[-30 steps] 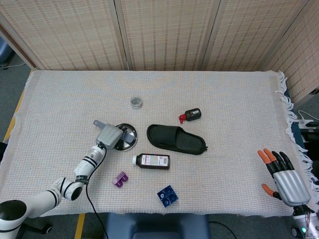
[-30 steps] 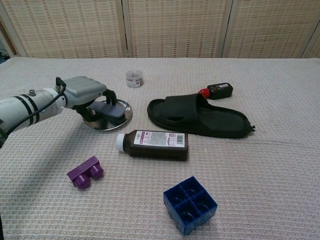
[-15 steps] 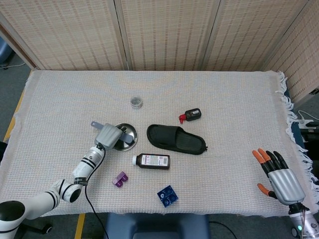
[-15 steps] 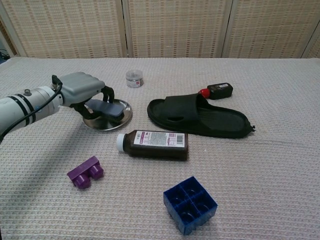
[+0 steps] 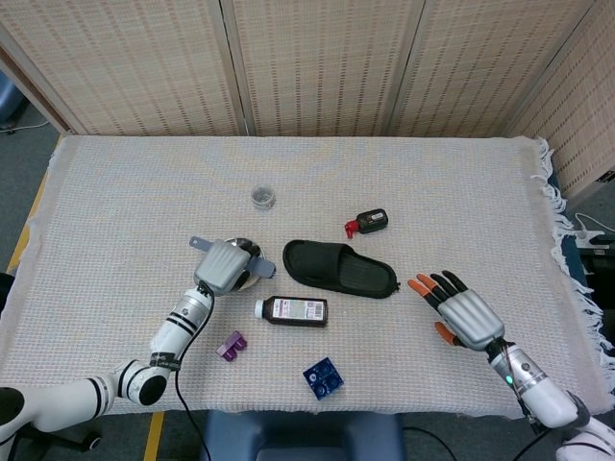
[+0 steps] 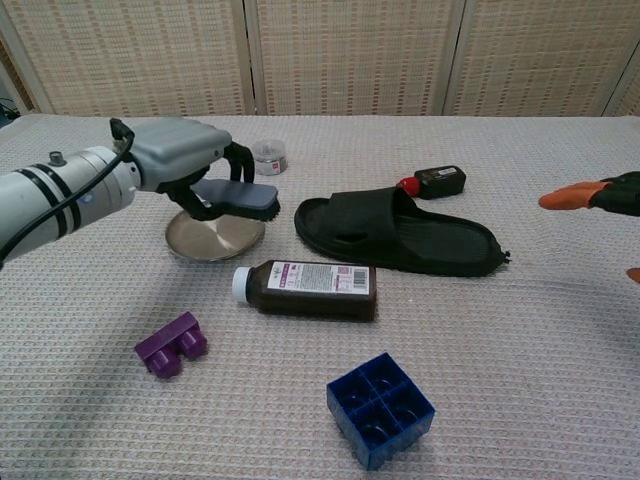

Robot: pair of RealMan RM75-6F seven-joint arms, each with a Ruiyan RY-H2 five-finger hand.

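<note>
While the left hand [image 6: 185,160] grips the grey brush [image 6: 238,198], the lift is done.
The brush hangs clear above the steel dish [image 6: 214,238]; setting it down remains. Right hand [image 5: 459,309] hovers empty, fingers spread, beyond the black slipper [image 5: 341,269].

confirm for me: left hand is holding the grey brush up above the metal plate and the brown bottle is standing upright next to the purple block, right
Not quite. The brown bottle lies on its side, as the chest view shows, near the purple block. The rest holds: the left hand holds the grey brush above the metal plate.
</note>
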